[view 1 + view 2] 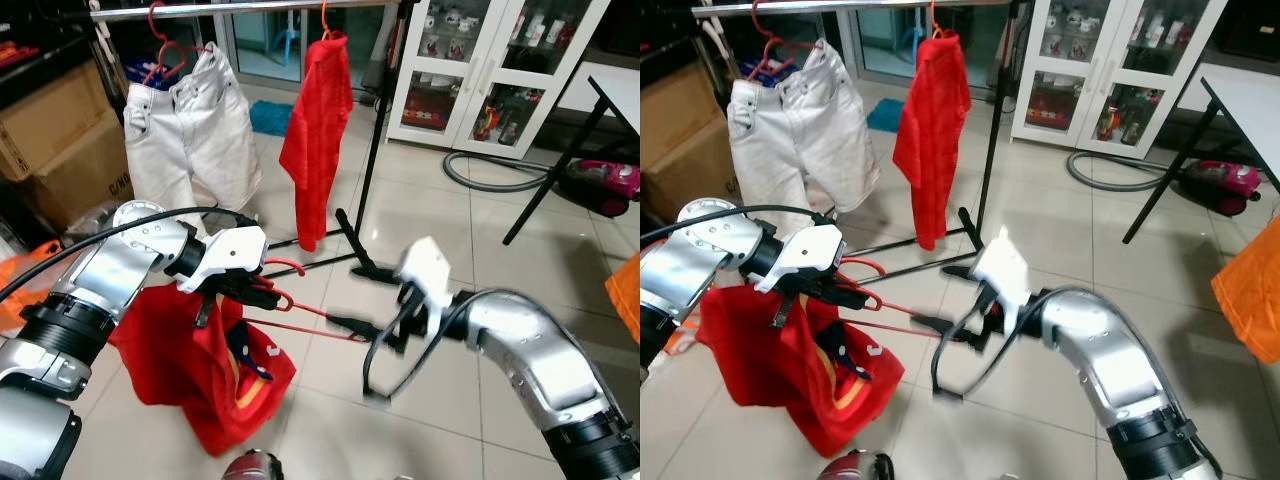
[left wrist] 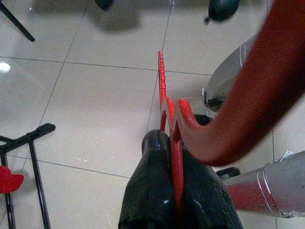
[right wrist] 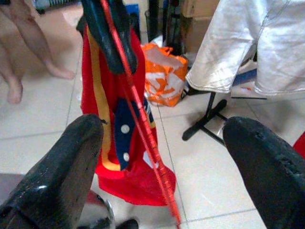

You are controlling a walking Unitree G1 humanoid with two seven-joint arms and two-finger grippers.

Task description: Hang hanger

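Red plastic hanger (image 1: 300,305), carrying a red garment (image 1: 205,365) with yellow and navy trim, is held low above the tiled floor (image 1: 420,200), near the robot and well short of the clothes rail (image 1: 240,8). The left gripper (image 1: 258,290) is clamped on the hanger near its hook; in the left wrist view its two black fingers (image 2: 152,191) press tight against the thin red bar from either side. The garment droops below the left arm, its lower edge close to the floor.

The right gripper (image 1: 345,325) sits to the right, at the hanger's far tip. In the right wrist view its fingers (image 3: 62,162) are spread wide apart, with the red bar running between them and touching neither.

Farther away, on the left, white shorts (image 1: 190,125) hang from the rail on a red hanger, and a red shirt (image 1: 318,130) hangs just right of them. A white glass-door cabinet (image 1: 480,70) stands at the far right, with a grey hose (image 1: 495,180) coiled on the floor before it. A person's bare legs (image 3: 24,52) show in the right wrist view, beyond an orange bag (image 3: 164,74).
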